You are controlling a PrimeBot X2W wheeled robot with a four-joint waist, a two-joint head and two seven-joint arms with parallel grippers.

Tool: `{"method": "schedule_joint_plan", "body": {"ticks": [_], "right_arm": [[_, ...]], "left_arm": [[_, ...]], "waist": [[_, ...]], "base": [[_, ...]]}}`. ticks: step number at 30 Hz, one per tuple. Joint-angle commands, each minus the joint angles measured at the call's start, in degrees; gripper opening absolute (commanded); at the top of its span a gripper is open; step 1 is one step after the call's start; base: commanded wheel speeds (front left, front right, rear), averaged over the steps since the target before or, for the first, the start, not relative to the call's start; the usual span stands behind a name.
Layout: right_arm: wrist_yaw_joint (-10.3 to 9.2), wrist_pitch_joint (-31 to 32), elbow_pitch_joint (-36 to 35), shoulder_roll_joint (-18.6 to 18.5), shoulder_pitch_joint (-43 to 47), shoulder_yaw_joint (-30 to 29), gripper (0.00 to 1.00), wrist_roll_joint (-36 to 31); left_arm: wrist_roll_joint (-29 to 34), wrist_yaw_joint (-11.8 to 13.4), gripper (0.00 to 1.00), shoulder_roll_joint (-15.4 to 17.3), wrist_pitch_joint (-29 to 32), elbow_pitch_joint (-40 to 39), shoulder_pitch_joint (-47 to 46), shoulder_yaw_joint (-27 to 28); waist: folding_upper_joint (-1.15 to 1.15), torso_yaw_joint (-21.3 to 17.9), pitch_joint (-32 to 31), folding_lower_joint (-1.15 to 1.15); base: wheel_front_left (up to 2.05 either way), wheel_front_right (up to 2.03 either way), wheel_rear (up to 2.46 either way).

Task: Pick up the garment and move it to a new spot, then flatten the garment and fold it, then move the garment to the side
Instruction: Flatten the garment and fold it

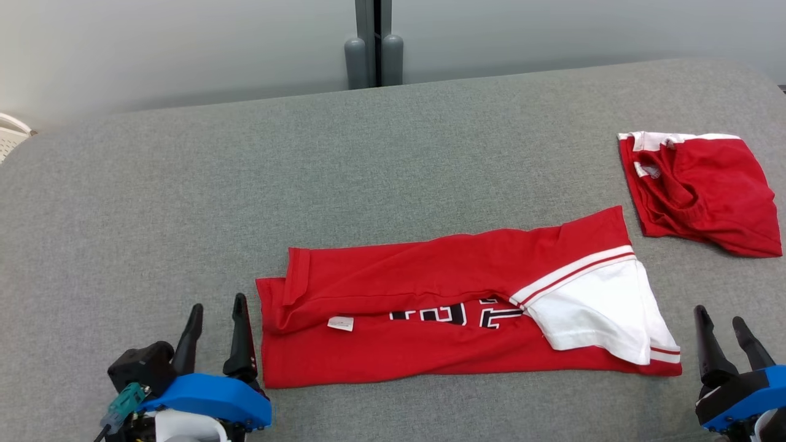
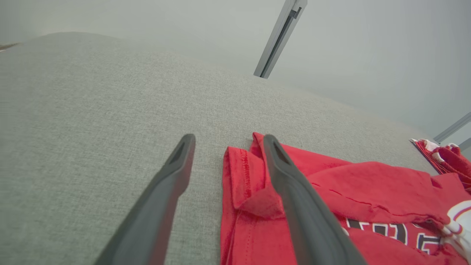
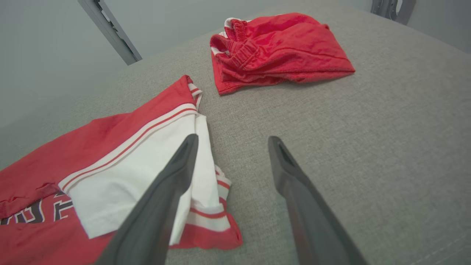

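Nearby lie one folded jersey (image 1: 430,276) and one bunched red garment (image 1: 706,190), left fingers (image 1: 241,334) and right fingers (image 1: 707,344) spread empty.

Soft, diffuse light is spreading evenly across all three views, laying only thin, pale shadows under the edges of the garment (image 1: 399,270). Nothing is glaring on the grey cloth surface (image 1: 184,215). The head view is reading crisp; the wrist views are bowing at their edges, and the dark fingers (image 2: 156,206) are blurring near the lens
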Motion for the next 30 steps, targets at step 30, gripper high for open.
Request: {"method": "schedule_joint_plan", "body": {"ticks": [30], "right_arm": [[0.04,22.31,19.03,-4.19,-14.37,3.62,1.0,-5.02]], "left_arm": [[5.74,1.62,1.0,0.71,-1.26,-2.98,0.3,6.34]], "waist": [[0.01,8.82,-0.11,0.0]], "base": [[0.0,0.0,0.0]]}}
